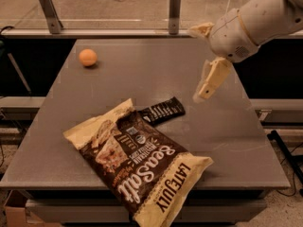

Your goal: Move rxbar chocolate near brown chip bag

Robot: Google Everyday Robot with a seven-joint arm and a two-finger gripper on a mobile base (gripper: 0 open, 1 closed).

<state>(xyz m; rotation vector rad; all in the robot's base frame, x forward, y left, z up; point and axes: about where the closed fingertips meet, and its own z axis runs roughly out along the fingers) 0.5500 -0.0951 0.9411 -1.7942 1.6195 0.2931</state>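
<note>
The hand [197, 64] hangs in the air over the desk [142, 72] at about 2 o'clock from the desk's middle, on the end of a pale arm [258, 20] that comes in from the upper right corner. Its two fingers [213, 77] are spread wide with nothing between them: one points toward 9 o'clock near the wrist, and the other slants down toward 7 o'clock. The hand is well apart from everything on the desk.

The chocolate bar [162, 111], a small flat black wrapper with white lettering, lies flat close to the middle of the desk. Its long side runs from 8 o'clock to 2 o'clock. Its 8 o'clock end meets the upper edge of the chip bag [137, 162]; whether it slips under that edge I cannot tell.

The chip bag is large, dark brown with cream ends, and lies flat from 10 o'clock to 5 o'clock across the near half of the desk. Its 5 o'clock end hangs past the desk's front edge. The bar sits at about 1 o'clock from the bag's middle.

An orange ball [88, 57] rests at 10 o'clock on the desk, well apart from the bar, the bag and the hand.
</note>
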